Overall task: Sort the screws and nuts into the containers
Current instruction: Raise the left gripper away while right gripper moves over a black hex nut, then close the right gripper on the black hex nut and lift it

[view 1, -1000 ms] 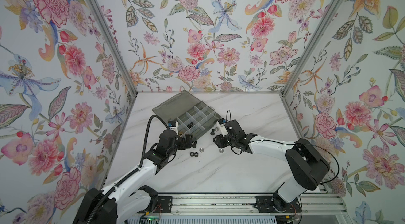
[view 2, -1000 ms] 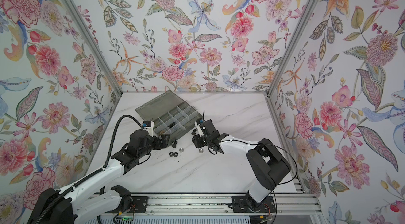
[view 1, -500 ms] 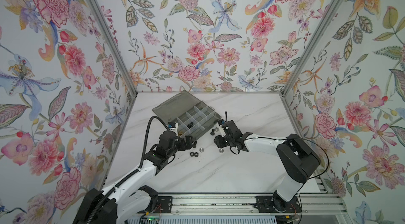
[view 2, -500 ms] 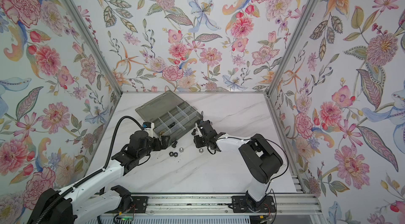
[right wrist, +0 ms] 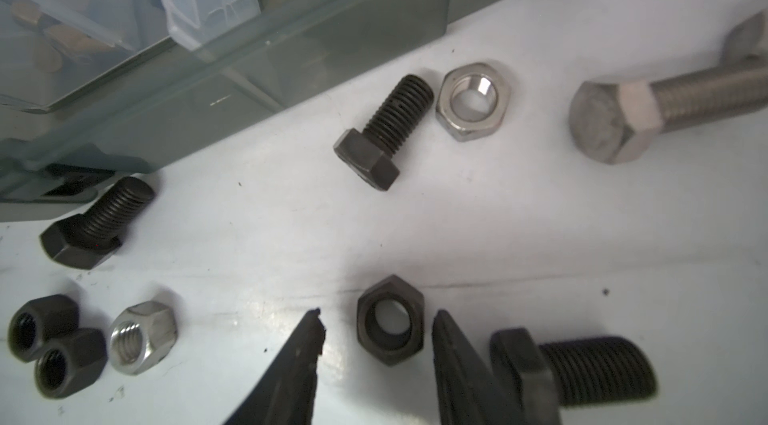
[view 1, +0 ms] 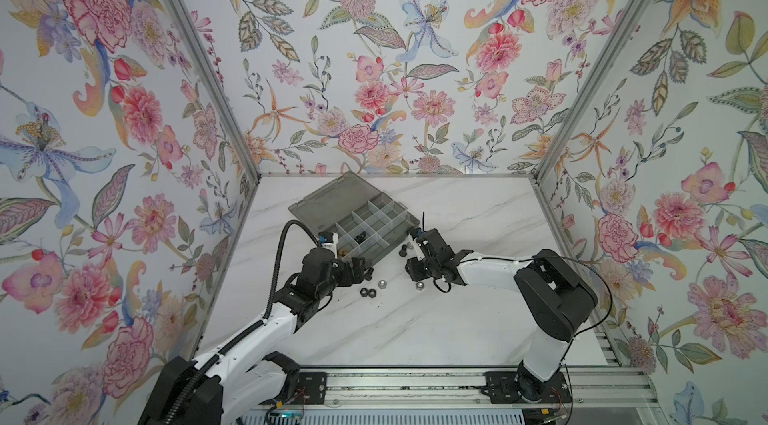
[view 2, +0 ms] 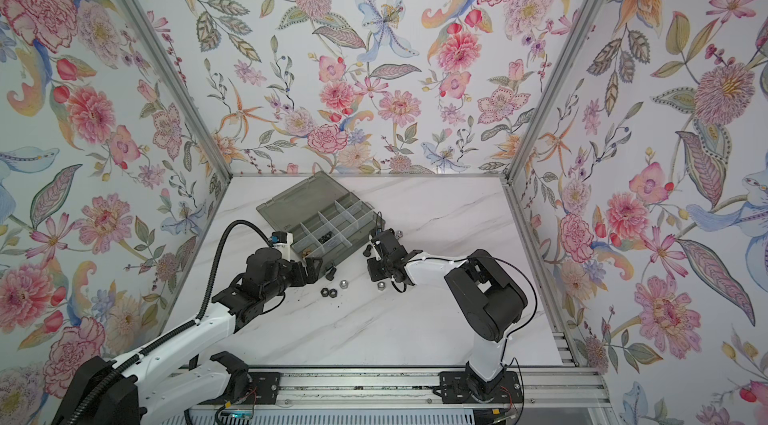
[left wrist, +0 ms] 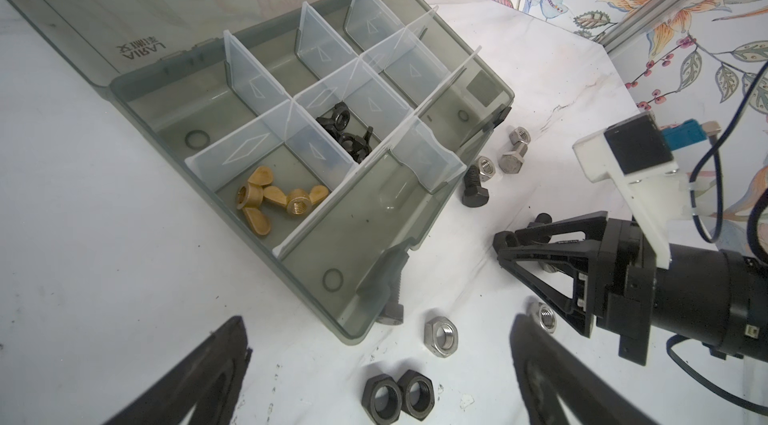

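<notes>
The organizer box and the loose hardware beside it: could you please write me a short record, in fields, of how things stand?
Organizer box: open, lid flat
Sorted: brass wing nuts in one compartment, black wing nuts in the next
Left gripper: open, empty
Right gripper: open, jaws either side of a black hex nut, not gripping it
Loose on table: two black nuts, silver nuts, black and silver bolts

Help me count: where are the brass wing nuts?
Left wrist view: brass wing nuts lie in the organizer box's left-arm-end compartment, beside the black wing nuts.
</notes>
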